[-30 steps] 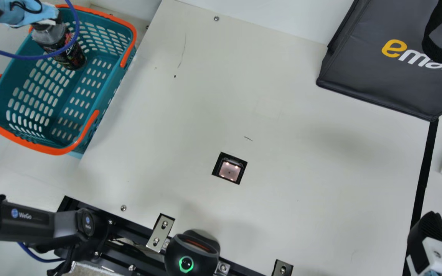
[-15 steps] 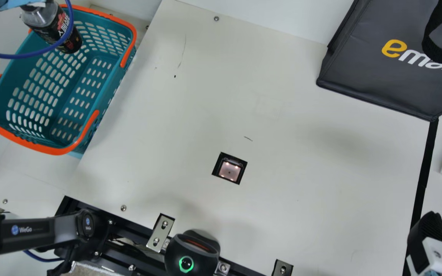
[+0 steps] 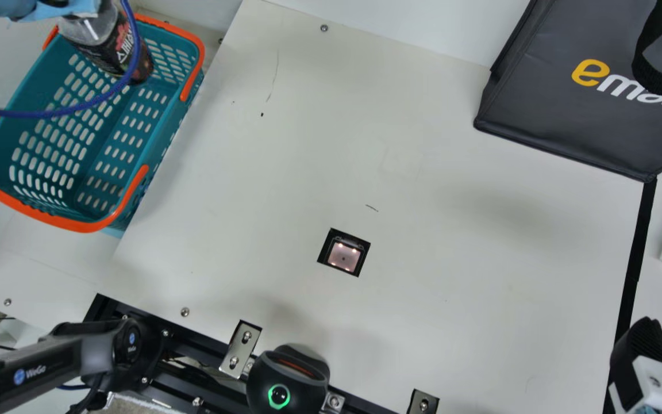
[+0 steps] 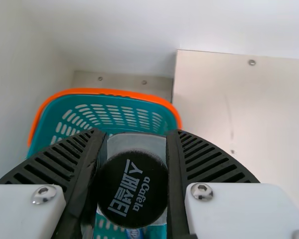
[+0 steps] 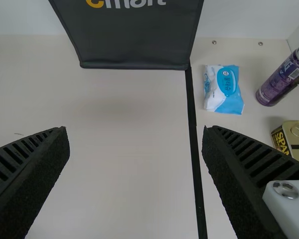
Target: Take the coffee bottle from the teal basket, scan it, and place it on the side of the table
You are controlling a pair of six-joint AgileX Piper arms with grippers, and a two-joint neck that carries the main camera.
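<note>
Main view: the coffee bottle (image 3: 107,50) slants over the teal basket's (image 3: 87,226) far end, perhaps for rim clearance.

Left wrist view: the left pincer (image 4: 136,133) clasps its cap end (leaving the label free for scanning, presumably).

Right wrist view: the right pincer (image 5: 134,130) is spread, apparently unneeded.

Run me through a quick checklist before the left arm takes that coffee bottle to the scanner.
1. Coffee bottle between the left end effector's two fingers: ok.
2. Bottle high enough to clear the teal basket's rim: cannot tell.
3. Scanner lit: ok.
4. Bottle's barcode ready to face the scanner: cannot tell.
5. Blue cable off the bottle: cannot tell; it crosses in front of it in the main view.
6. Right end effector open, holding nothing: ok.
</note>
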